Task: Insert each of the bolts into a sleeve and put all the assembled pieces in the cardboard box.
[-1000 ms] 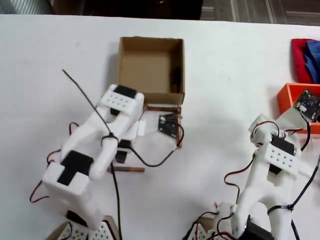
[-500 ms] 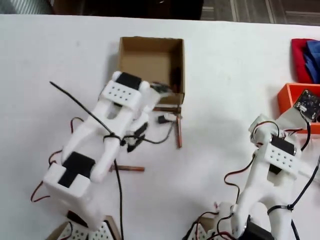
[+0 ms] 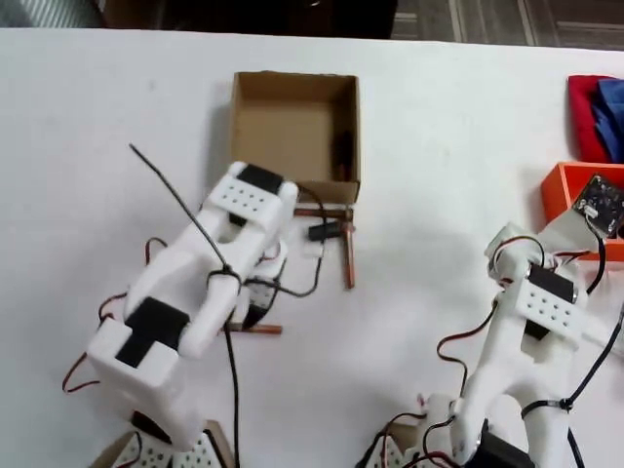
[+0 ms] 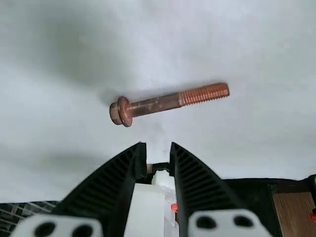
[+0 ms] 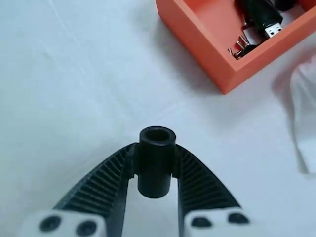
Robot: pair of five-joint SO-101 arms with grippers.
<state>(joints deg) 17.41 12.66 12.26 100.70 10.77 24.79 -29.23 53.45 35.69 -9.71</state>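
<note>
Left gripper (image 4: 157, 146) backs off cardboard box (image 3: 295, 86) toward 7 o'clock, jaws apart, empty, over bolt (image 4: 168, 102). Right gripper (image 5: 156, 146) unmoved, clamped on sleeve (image 5: 157, 165). Bolt pickup likely next.

Bolts (image 3: 348, 263) on table (image 3: 439, 136) just before cardboard box (image 3: 283, 127); tray (image 3: 558, 200) far right

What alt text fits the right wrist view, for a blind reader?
The right gripper holds a black sleeve, its open end toward the camera, over the white table. An orange box with small dark parts inside stands farther off.
</note>
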